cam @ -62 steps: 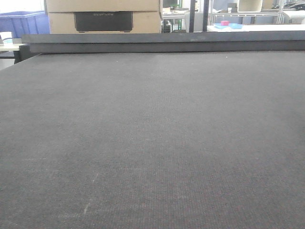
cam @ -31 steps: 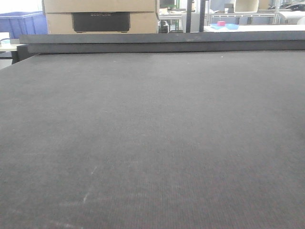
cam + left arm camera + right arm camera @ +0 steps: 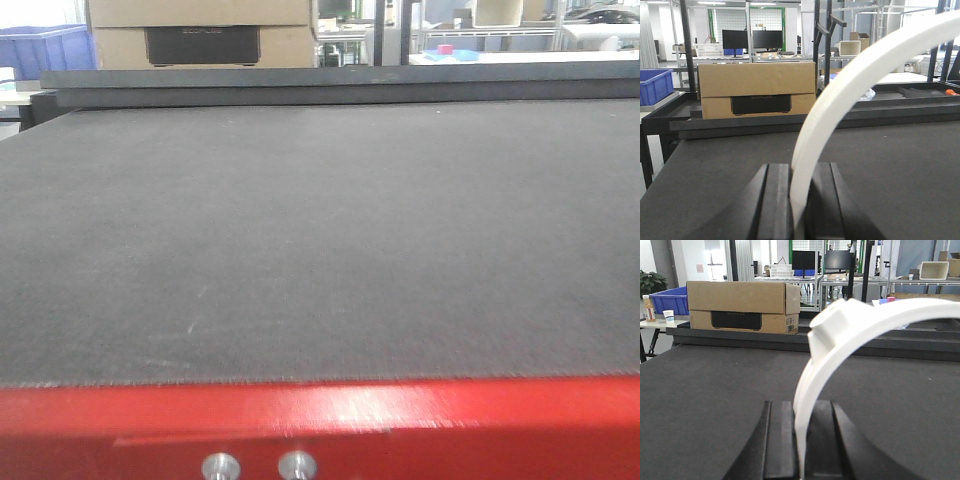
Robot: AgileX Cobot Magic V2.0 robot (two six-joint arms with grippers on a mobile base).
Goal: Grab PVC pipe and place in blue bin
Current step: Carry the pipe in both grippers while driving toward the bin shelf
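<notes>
Left wrist view: left pincer clamps one PVC pipe, over one dark desk.

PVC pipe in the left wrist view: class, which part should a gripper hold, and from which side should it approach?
Grip the near end of the PVC pipe, pinching its narrow width, as the left gripper does. Come end-on: the arc sweeps up and right away from the jaws, so the curve probably stays clear.
</notes>
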